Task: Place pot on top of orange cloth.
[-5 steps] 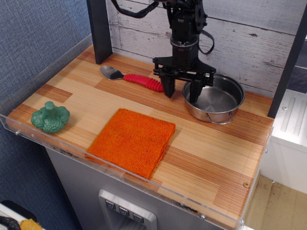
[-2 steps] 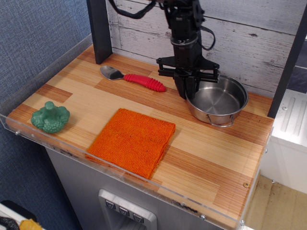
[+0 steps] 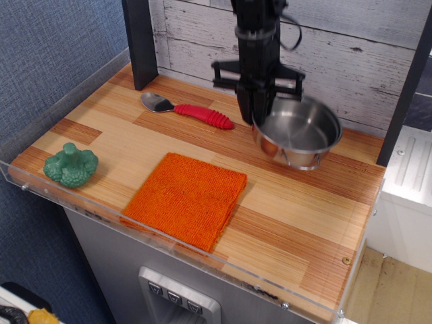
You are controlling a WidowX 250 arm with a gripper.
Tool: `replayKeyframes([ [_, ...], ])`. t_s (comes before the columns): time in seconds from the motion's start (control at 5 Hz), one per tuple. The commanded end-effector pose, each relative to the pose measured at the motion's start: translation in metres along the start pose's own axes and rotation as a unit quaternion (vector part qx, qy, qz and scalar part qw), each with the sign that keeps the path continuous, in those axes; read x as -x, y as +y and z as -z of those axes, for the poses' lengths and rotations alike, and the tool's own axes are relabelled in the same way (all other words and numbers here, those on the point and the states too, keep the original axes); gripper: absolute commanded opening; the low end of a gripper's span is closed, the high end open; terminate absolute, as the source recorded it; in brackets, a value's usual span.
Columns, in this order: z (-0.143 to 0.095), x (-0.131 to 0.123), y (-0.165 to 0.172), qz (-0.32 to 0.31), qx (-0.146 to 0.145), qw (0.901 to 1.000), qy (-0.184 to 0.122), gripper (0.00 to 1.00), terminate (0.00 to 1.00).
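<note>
The pot (image 3: 298,132) is gripped by its near-left rim between closed fingers (image 3: 258,108), tilted and seemingly lifted off the table (image 3: 283,223), while the orange cloth (image 3: 187,198) lies flat well below-left of the fingers.

The pot (image 3: 298,132) is shiny polished metal. The orange cloth (image 3: 186,198) is rough woven fabric, matt. The surface (image 3: 297,216) is smooth striped wood with a clear plastic rim. The spoon (image 3: 187,110) has a metal bowl and a ribbed red handle.
</note>
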State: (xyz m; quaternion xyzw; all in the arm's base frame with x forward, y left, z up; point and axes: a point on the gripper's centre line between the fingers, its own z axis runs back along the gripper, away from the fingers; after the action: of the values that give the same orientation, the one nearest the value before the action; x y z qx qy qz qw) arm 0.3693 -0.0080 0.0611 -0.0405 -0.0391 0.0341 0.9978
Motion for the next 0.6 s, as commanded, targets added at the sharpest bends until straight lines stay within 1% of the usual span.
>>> replayKeyframes([
  [0.0, -0.041, 0.043, 0.014, -0.012, -0.01, 0.9998, -0.015, 0.0, 0.0],
  [0.2, -0.048, 0.078, 0.033, -0.014, -0.012, 0.9996, -0.019, 0.0, 0.0],
  [0.4, -0.048, 0.098, 0.048, -0.039, -0.029, 0.9987, -0.017, 0.0, 0.0],
])
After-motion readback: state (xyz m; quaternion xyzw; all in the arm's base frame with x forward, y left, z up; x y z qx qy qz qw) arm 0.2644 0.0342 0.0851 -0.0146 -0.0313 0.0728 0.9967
